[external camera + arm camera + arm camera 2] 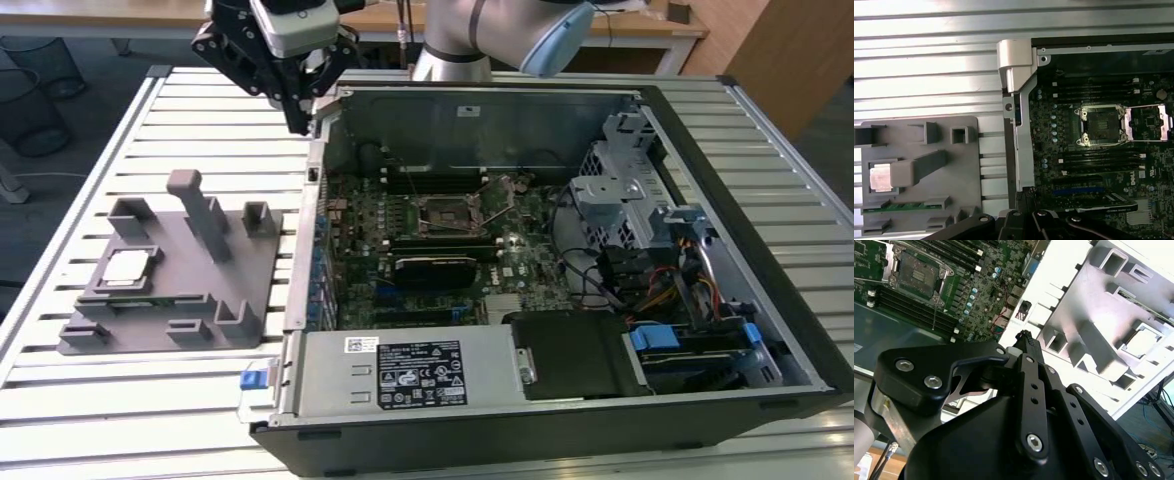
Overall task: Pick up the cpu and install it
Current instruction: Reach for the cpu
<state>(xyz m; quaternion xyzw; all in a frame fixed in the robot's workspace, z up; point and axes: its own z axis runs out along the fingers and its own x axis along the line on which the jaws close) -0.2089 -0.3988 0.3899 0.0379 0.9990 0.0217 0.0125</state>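
The cpu (127,268) is a small square chip with a silvery top, lying in a recess of the grey plastic fixture (180,300) on the exterior view's left. It appears in both wrist views (1144,340) (880,177). My gripper (304,122) hangs high above the slatted table, beside the far left corner of the open computer case, well away from the chip. Its fingers (1026,342) meet at the tips with nothing between them. The dark square socket (447,210) with its metal frame sits mid-motherboard (1101,125), its latch lever raised.
The open case (747,330) fills the table's middle and right, with drive bays, cables and a power supply inside. A green memory stick (904,206) lies in the fixture near the chip. Upright grey posts (200,205) rise from the fixture.
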